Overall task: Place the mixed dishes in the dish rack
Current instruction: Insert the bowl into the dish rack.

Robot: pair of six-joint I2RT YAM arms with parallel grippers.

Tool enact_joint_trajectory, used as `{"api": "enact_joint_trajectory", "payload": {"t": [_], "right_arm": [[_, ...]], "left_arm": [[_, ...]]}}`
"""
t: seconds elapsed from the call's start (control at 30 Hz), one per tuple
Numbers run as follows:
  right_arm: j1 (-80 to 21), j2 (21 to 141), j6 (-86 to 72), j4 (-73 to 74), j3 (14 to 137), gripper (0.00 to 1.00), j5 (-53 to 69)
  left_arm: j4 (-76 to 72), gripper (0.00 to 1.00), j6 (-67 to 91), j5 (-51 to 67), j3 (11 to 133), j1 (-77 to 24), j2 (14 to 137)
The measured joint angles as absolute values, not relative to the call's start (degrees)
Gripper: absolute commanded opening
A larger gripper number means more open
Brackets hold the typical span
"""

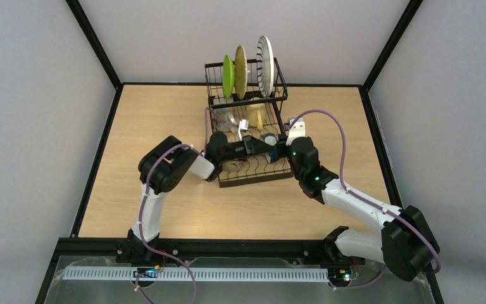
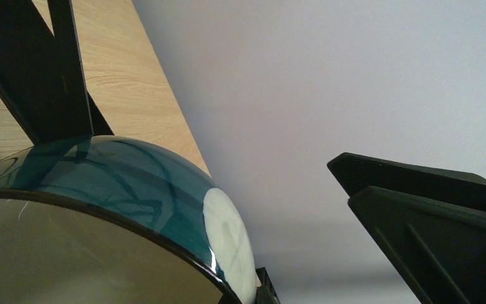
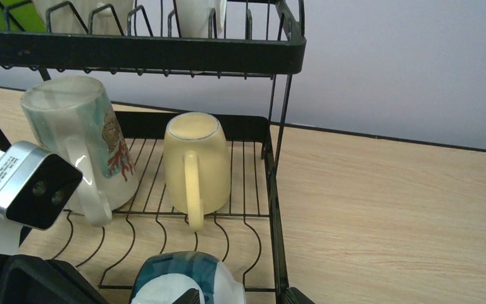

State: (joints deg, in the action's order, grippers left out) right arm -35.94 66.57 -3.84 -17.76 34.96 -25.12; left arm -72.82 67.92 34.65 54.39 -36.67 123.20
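Note:
The black dish rack (image 1: pixel 253 180) holds the green plate (image 1: pixel 228 76), the bamboo plate (image 1: pixel 240 71) and the blue-striped plate (image 1: pixel 265 65) upright in its raised tier. The pale yellow mug (image 3: pixel 196 161) stands upside down on the lower tray (image 3: pixel 272 190). The blue-patterned bowl (image 3: pixel 177 275) lies on the tray's near right part and fills the lower left of the left wrist view (image 2: pixel 133 183). My left gripper (image 2: pixel 297 218) is closed on it. My right gripper (image 3: pixel 243 296) is open, one fingertip over the bowl, the other outside it.
A white mug with a painted picture (image 3: pixel 79 136) stands upside down left of the yellow mug. The left wrist's camera block (image 3: pixel 28 183) sits close in front of it. Both arms meet over the lower tray (image 1: pixel 262 144). Bare wooden table (image 3: pixel 392 209) lies right of the rack.

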Motion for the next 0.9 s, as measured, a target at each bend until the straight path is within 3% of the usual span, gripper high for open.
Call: {"api": "enact_joint_trajectory", "payload": {"t": [0.9], "right_arm": [[-33.1,74.5,-5.7,-20.7,35.9,0.78,-27.1]], "left_arm": [[-73.3,0.02,67.6,38.7,52.0,-37.1,122.7]]}}
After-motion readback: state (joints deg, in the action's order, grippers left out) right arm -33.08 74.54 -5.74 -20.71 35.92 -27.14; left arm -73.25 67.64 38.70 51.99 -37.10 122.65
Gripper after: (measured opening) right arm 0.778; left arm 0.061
